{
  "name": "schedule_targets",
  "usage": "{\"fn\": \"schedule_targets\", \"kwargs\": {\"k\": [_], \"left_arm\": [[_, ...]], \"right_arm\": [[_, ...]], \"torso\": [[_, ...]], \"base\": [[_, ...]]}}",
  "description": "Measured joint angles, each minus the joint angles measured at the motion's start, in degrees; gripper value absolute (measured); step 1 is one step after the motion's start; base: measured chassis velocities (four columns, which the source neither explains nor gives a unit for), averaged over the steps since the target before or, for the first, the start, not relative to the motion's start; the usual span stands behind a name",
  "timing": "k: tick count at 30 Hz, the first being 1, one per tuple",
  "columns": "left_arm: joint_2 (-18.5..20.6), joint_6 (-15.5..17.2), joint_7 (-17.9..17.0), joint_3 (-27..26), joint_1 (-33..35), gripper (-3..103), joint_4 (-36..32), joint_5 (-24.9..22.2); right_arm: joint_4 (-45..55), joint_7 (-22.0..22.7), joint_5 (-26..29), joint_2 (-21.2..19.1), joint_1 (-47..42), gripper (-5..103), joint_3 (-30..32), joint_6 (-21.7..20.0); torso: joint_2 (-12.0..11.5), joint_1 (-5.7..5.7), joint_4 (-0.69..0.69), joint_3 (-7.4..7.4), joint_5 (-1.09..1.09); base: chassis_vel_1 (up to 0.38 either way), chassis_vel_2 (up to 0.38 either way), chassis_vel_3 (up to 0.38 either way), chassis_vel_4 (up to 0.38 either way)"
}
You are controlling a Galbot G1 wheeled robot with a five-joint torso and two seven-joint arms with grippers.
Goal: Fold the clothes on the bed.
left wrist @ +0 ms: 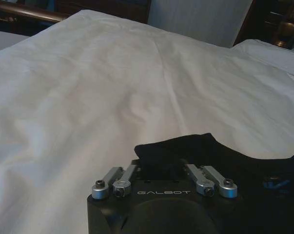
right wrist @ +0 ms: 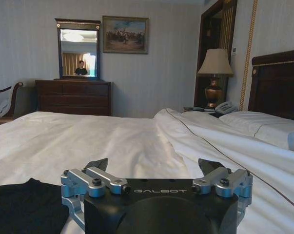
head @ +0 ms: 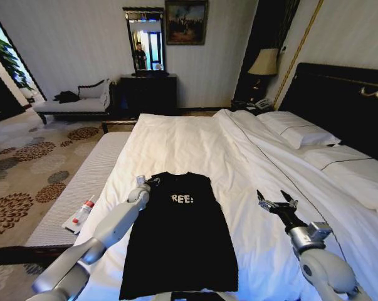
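We have the left gripper [head: 152, 182] closing on the far-left shoulder of the black soft-fabric T-shirt [head: 179, 241], long axis near-far; right gripper [head: 276, 200] open, well right.

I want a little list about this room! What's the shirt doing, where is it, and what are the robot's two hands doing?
shirt: black T-shirt, lying flat, sleeves tucked in, white letters facing up
where: on the white bed, near the foot end
left tool: at the shirt's collar corner, closing on the fabric
right tool: open, over bare duvet beside the shirt, not touching it
also: small bottle on the bench beside the bed
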Motion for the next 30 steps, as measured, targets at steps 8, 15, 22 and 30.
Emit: {"fn": "schedule_targets", "kwargs": {"k": [8,15,22,30], "left_arm": [[1.5,0.0,0.0,0.3,0.2,3,-1.3,-0.5],[3.2,0.0,-0.1,1.0,0.4,0,-2.6,-1.4],[3.0,-0.4,-1.0,1.5,0.5,0,-2.4,-1.2],[4.2,-0.5,-1.6,1.6,1.3,0,-3.2,-1.7]], "right_arm": [[-1.2,1.0,2.8,-2.4,2.6,100,-1.6,-1.1],[-3.4,3.6,17.8,-6.7,10.1,100,-5.9,-7.7],[-12.7,4.4,39.0,-12.9,25.8,100,-14.7,-16.6],[-25.9,0.8,45.1,-13.9,40.8,100,-28.2,-19.5]], "torso": [[0.0,0.00,0.00,0.00,0.00],[0.0,0.00,0.01,0.00,0.00],[0.0,0.01,0.00,0.00,-0.01],[0.0,0.01,0.00,0.01,-0.01]], "base": [[0.000,0.000,0.000,0.000],[0.000,0.000,0.000,0.000],[0.000,0.000,0.000,0.000],[0.000,0.000,0.000,0.000]]}}
